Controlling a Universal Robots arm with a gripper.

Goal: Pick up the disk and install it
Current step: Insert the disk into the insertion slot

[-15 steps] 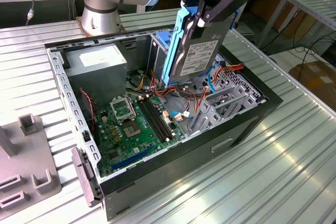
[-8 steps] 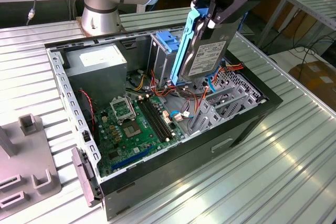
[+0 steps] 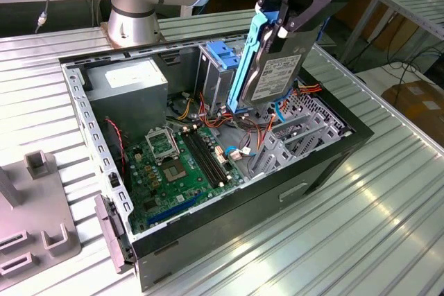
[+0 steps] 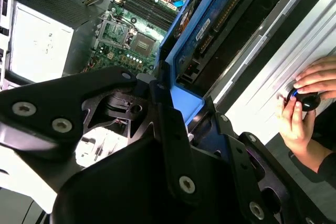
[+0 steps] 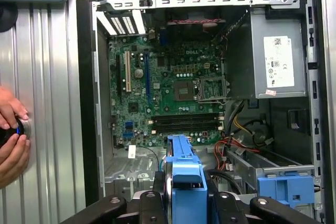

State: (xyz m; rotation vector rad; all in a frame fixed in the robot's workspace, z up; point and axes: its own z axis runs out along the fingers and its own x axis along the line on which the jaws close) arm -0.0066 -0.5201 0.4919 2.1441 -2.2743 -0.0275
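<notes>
Black pincer tight around the blue-railed disk, on end above the open computer case.

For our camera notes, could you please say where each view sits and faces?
Exterior view: off the arm, above the case, facing the gripper shut on the disk; arm base shows.
Second wrist view: wrist-mounted, along the disk toward the motherboard; gripper links show.
First wrist view: wrist-mounted, straight into the case; gripper links show.
Both wrist views share a person's hand.
</notes>
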